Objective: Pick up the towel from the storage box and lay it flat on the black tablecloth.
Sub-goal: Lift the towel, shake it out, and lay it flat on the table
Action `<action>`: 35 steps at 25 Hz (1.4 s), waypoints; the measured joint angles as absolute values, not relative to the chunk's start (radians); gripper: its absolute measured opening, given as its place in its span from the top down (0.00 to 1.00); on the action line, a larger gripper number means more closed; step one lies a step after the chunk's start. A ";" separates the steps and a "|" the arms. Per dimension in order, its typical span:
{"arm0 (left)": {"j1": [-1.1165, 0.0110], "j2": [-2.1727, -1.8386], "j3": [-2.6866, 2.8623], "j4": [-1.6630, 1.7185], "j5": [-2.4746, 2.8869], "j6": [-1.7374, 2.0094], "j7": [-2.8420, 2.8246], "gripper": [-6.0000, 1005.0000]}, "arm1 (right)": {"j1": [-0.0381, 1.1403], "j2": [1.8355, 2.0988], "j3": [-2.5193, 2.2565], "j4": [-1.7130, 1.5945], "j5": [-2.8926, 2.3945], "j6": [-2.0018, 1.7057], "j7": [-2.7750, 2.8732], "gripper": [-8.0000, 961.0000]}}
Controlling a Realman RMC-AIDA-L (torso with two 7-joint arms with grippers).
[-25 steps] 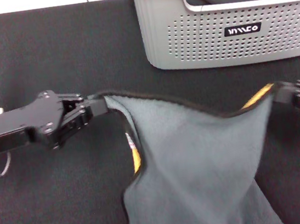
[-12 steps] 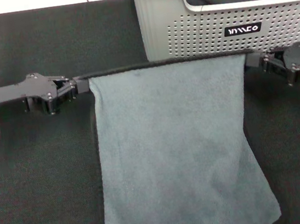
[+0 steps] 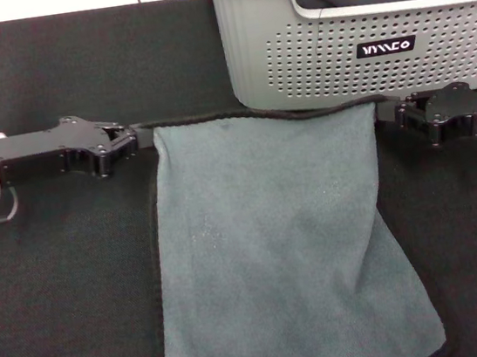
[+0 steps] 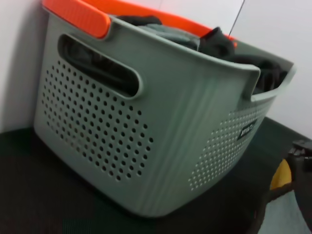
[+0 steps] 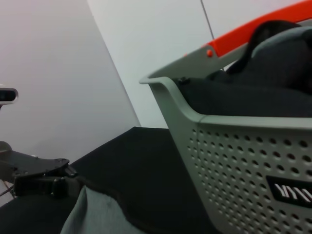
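We find the towel (image 3: 282,243) out of the storage box (image 3: 311,63), grey face up across the centre and lower part of the head view on the black tablecloth (image 3: 69,297). The left gripper (image 3: 132,140), at mid-left, is clamped on one top corner; the right gripper (image 3: 388,113), at mid-right, on the other. We judge the laying-down step nearly complete. Next, both should lower the slightly sagging top edge, then let go.
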State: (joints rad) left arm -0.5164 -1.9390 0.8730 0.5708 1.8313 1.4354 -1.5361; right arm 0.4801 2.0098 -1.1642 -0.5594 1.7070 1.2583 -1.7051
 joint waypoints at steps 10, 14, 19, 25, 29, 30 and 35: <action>-0.530 -1.958 0.874 0.568 1.851 1.367 -1.530 0.97 | 0.475 2.012 -1.166 -0.555 1.702 1.209 -1.709 0.98; -0.530 -1.959 0.874 0.568 1.852 1.359 -1.529 0.97 | 0.476 2.012 -1.166 -0.552 1.702 1.205 -1.709 0.98; -0.527 -1.959 0.869 0.571 1.852 1.359 -1.529 0.97 | 0.486 2.014 -1.166 -0.543 1.702 1.205 -1.721 0.98; -0.522 -1.958 0.868 0.574 1.852 1.338 -1.529 0.97 | 0.501 2.014 -1.167 -0.541 1.702 1.191 -1.722 0.98; -0.521 -1.957 0.868 0.575 1.852 1.321 -1.529 0.97 | 0.504 2.014 -1.163 -0.548 1.703 1.178 -1.722 0.98; -0.521 -1.957 0.868 0.575 1.852 1.319 -1.529 0.97 | 0.504 2.014 -1.161 -0.549 1.704 1.177 -1.722 0.98; -0.523 -1.957 0.868 0.575 1.851 1.312 -1.528 0.97 | 0.507 2.013 -1.159 -0.552 1.707 1.171 -1.723 0.98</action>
State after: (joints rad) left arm -0.5226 -1.9572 0.8682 0.5753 1.8515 1.3120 -1.5281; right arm 0.5073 2.0129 -1.1585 -0.5515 1.7067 1.1708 -1.7226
